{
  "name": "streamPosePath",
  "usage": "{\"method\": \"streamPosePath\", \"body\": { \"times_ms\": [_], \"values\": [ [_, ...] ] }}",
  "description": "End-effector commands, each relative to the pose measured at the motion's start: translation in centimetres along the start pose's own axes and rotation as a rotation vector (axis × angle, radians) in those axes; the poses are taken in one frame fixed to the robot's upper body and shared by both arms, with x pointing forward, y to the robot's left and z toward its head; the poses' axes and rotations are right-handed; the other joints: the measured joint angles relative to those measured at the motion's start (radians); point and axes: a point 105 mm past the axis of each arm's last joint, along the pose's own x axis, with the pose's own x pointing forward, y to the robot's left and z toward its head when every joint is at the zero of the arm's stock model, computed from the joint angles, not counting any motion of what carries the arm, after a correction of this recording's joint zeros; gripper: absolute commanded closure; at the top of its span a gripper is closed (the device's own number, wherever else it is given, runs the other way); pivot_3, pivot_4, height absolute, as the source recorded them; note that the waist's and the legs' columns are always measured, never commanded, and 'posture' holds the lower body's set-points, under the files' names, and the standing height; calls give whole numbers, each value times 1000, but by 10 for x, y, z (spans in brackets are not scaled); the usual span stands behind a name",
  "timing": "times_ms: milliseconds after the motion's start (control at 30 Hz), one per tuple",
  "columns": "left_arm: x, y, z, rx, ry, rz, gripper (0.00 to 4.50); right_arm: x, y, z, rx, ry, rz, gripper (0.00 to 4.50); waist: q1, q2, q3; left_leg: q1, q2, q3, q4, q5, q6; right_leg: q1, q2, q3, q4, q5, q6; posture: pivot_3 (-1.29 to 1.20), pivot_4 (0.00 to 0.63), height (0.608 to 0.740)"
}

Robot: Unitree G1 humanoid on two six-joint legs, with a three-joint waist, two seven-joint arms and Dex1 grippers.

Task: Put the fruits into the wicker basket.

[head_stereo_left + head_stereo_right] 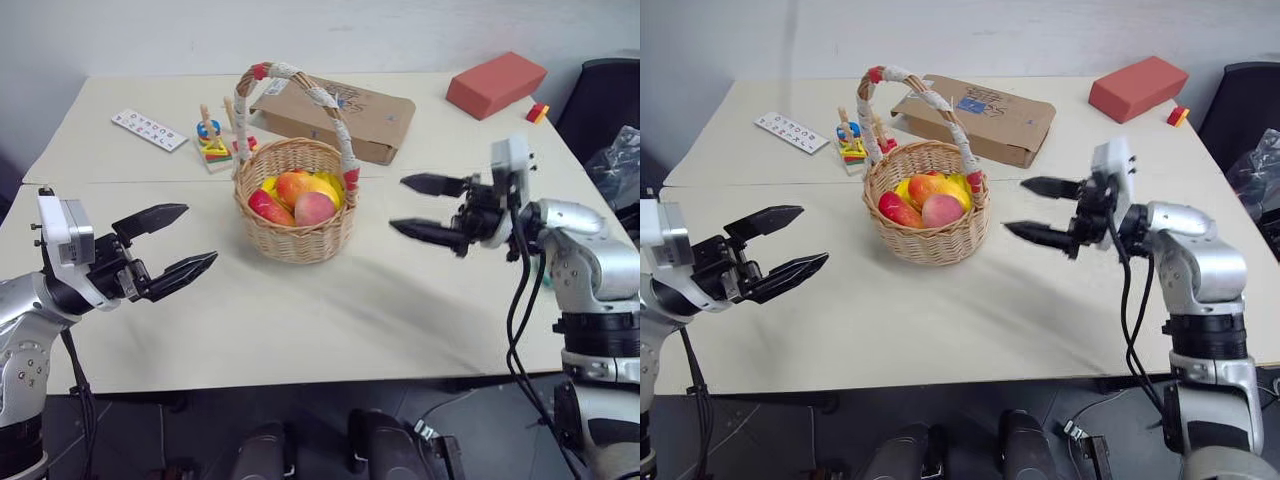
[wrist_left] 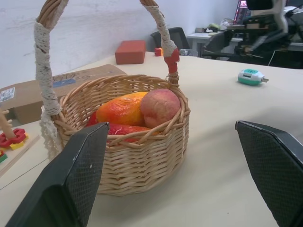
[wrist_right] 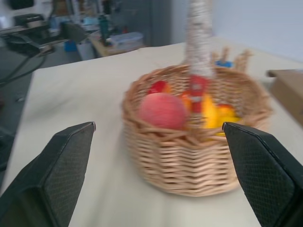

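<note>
— What do you see from your head?

— My left hand (image 1: 168, 247) hangs over the tabletop (image 1: 320, 310), fingers spread, nothing in it. My right hand (image 1: 430, 210) hangs opposite, fingers just as wide, also bare. The basket (image 1: 296, 212) stands between my two hands, apart from both. The fruits lie inside it: the peach (image 1: 314, 208) on the side toward my right hand, the mango (image 1: 300, 186) behind it. Beyond the basket lie a box (image 1: 345, 118), a red block (image 1: 496, 84), a stacking toy (image 1: 212, 140) and a white strip (image 1: 149, 129).

— And along your left hand?

— The basket sits straight ahead of my parted fingers (image 2: 61, 189), near but not touching. Mango (image 2: 124, 109) and peach (image 2: 160, 108) rest against each other inside. A small white and teal gadget (image 2: 251, 76) lies farther out on the tabletop.

— And along the right?

— Same basket (image 3: 194, 156) ahead, between my spread fingers (image 3: 52, 175), with the peach (image 3: 163, 111) nearest me at the rim.
</note>
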Motion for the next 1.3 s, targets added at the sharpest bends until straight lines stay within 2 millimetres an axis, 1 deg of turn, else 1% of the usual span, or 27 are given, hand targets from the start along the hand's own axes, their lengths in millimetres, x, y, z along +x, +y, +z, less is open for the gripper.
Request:
{"method": "streamPosePath", "body": {
  "times_ms": [33, 133, 200, 300, 400, 467, 533, 633, 667, 700, 767, 833, 867, 933, 967, 1000, 1033, 1100, 1133, 1167, 1233, 1267, 1300],
  "values": [
    [5, -2, 5, 16, -19, -21, 0, 34, -6, -3, -52, -9, 40, 12, -4, 0, 0, 0, 0, 0, 0, 1, 0, 0, 0, 0, 0, 0, 0, 0, 150, 740],
    [6, -1, 4, 16, -19, -24, 0, 64, 0, -4, -28, 10, 116, 12, -8, 0, 0, -1, 1, -1, -1, 1, -1, -1, 0, 0, 1, 0, 0, 0, 150, 740],
    [8, 0, 3, 26, -16, -18, 0, 77, -3, -7, -23, 32, 109, 12, -9, 0, 0, -2, 0, -1, -1, 1, -1, -2, 0, 0, 1, 0, 0, 0, 150, 740],
    [10, -1, 3, 29, -20, -16, 0, 94, -3, -5, -40, 36, 102, 587, -5, 0, 0, -3, -2, -4, 0, 1, 1, -2, -2, -2, 1, 0, 0, 0, 150, 740],
    [10, -1, 3, 28, -23, -10, 0, 96, -3, 1, -51, 12, 108, 1551, 5, 0, 0, -4, -2, -5, 1, 1, 1, -1, -2, -2, 1, 0, 0, 0, 150, 740],
    [11, -1, 2, 28, -24, -6, 0, 91, -2, 4, -59, -3, 114, 2231, 10, 0, 0, -4, -2, -5, 1, 1, 1, -1, -2, -3, 1, 0, 0, 0, 150, 740],
    [12, 0, 2, 42, -26, -1, 0, 79, -1, 3, -62, -15, 120, 2963, 13, 0, 0, -4, -2, -5, 1, 1, 1, -1, -2, -3, 1, 0, 0, 0, 150, 740],
    [17, 0, 4, 49, -36, -11, 0, 48, -4, 7, -69, -63, 68, 3964, 18, 0, 0, -5, -2, -7, 2, 1, 1, 0, -2, -4, 1, 0, 0, 0, 150, 740],
    [18, 0, 4, 47, -38, -17, 0, 36, -4, 12, -69, -90, 44, 4207, 22, 0, 0, -5, -3, -7, 2, 0, 1, 0, -2, -4, 1, 0, 0, 0, 150, 740],
    [20, 0, 4, 46, -39, -23, 0, 23, -4, 18, -66, -117, 6, 4291, 26, 0, 0, -5, -3, -7, 2, 0, 2, 0, -2, -4, 1, 0, 0, 0, 150, 740],
    [21, 1, 3, 43, -40, -31, 0, 2, -4, 30, -67, -159, -74, 4291, 27, 0, 0, -5, -3, -7, 2, 0, 2, 0, -2, -4, 0, 0, 0, 0, 150, 740],
    [24, 2, 0, 33, -41, -38, 0, -27, -9, 43, -104, -185, -216, 4291, 30, 1, 1, -5, -3, -7, 3, 0, 2, 0, -2, -4, 0, 0, 1, 0, 150, 740],
    [25, 2, -1, 28, -41, -41, 0, -37, -11, 47, -117, -188, -270, 4291, 31, 1, 1, -5, -3, -7, 2, 0, 2, 0, -2, -5, 0, 0, 1, 0, 150, 740],
    [27, 2, -5, 21, -38, -54, 0, -64, -17, 51, -142, -179, -407, 4291, 30, 1, 1, -5, -3, -5, 2, 1, 1, 0, -2, -4, 0, 0, 1, 0, 150, 740],
    [28, 1, -6, 16, -36, -64, 0, -81, -24, 50, -142, -165, -502, 4291, 32, 1, 1, -5, -2, -5, 2, 1, 1, 0, -2, -4, 0, 0, 1, 0, 150, 740],
    [30, 1, -8, 13, -35, -73, 0, -97, -29, 48, -150, -145, -587, 4291, 35, 1, 1, -4, -2, -5, 2, 1, 1, 0, -1, -4, 0, 0, 1, 0, 150, 740],
    [32, 2, -9, 10, -35, -82, 0, -108, -33, 46, -157, -131, -645, 4291, 38, 1, 1, -4, -2, -5, 2, 1, 1, 0, -1, -4, 0, 0, 1, 0, 150, 740],
    [36, 5, -9, 9, -38, -97, 0, -122, -40, 42, -161, -137, -732, 4291, 39, 1, 1, -4, -2, -4, 2, 1, 1, 0, -1, -4, 0, 0, 1, 0, 150, 740],
    [38, 6, -9, 9, -41, -106, 0, -126, -43, 41, -158, -162, -751, 4291, 37, 1, 1, -4, -2, -3, 3, 1, 2, 0, 0, -3, 0, 0, 1, 0, 150, 740],
    [41, 6, -8, 6, -51, -117, 0, -131, -48, 35, -176, -138, -782, 4291, 36, 1, 1, -4, -2, -2, 3, 2, 2, 0, 0, -3, 0, 1, 1, 0, 150, 740],
    [46, 8, -8, -4, -65, -138, 0, -136, -57, 17, -194, -93, -797, 4291, 35, 1, 1, -3, -2, -1, 2, 2, 2, 0, 1, -3, 0, 1, 1, 0, 150, 740],
    [49, 8, -9, -5, -62, -157, 0, -139, -63, 6, -157, -80, -809, 4291, 34, 1, 1, -3, -2, -1, 2, 2, 2, -1, 3, -3, 0, 1, 1, 0, 150, 740],
    [50, 9, -9, -6, -58, -170, 0, -142, -66, -1, -128, -80, -815, 4291, 33, 1, 1, -3, -2, 0, 2, 2, 2, -1, 3, -3, 0, 1, 1, 0, 150, 740]
  ]
}}
